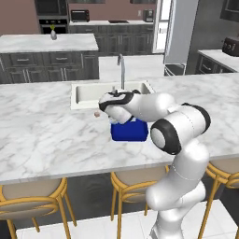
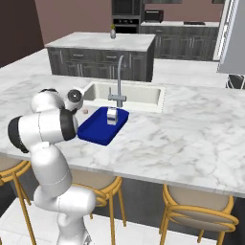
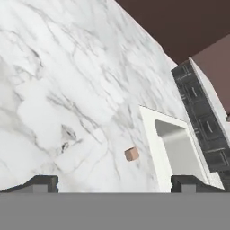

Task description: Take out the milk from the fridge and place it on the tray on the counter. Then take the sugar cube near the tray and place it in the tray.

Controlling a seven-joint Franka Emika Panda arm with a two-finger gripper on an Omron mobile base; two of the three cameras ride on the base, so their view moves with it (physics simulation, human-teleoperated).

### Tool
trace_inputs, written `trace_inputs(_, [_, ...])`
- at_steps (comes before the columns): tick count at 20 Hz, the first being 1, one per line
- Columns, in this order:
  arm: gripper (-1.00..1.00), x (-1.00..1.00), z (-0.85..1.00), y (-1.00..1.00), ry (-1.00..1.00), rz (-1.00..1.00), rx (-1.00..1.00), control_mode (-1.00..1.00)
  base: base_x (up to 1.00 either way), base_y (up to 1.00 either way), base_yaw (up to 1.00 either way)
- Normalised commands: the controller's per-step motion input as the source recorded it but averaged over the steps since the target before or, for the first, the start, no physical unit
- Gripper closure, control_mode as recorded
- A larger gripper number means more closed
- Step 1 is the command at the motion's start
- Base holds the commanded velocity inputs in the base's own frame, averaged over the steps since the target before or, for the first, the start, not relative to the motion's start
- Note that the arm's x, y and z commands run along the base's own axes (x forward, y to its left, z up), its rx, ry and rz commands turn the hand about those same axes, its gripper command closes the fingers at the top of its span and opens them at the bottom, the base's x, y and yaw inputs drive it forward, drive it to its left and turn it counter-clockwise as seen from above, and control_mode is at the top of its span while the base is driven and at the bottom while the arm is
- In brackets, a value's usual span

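A: Going left to right from the inset white sink: where does the tiny pale tan-brown sugar cube sit?

B: On the long white-and-grey marble desk, just off the sink's near-left corner. The deep-blue rectangular tray lies in front of the sink, a little to the cube's right, and the small white gable-top milk carton with its dark blue band stands upright in the tray's far end, close to the steel faucet.

A: So the carton part looks done, and the cube is the step in hand?

B: That's my reading. The pincer hangs above the desk with its jaws spread wide and nothing between them; in the hand view the cube lies between the two dark tips, slightly ahead of them.

A: How should it go about it?

B: Centre the cube between the tips first, then come straight down until the tips nearly meet the marble. The cube is tiny, so the jaws have a long way to close, and an off-centre approach could nudge it towards the sink's rim. Close gently, lift clear of the tray's low wall, and release over bare blue floor, away from the carton.
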Motion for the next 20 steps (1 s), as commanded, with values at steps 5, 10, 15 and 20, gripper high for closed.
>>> trace_inputs(5, [-1.00, 0.04, 0.63, 0.25, 0.16, -0.20, -0.04, -1.00, 0.00, 0.00, 0.00])
trace_inputs(10, [-1.00, 0.07, 0.72, 0.30, 0.14, -0.21, 0.00, -1.00, 0.00, 0.00, 0.00])
trace_inputs(15, [-1.00, 0.00, 0.95, 0.22, 0.07, -0.30, 0.00, -1.00, 0.00, 0.00, 0.00])
trace_inputs(20, [-1.00, 0.00, 0.40, 0.44, 0.11, -0.42, 0.00, -1.00, 0.00, 0.00, 0.00])
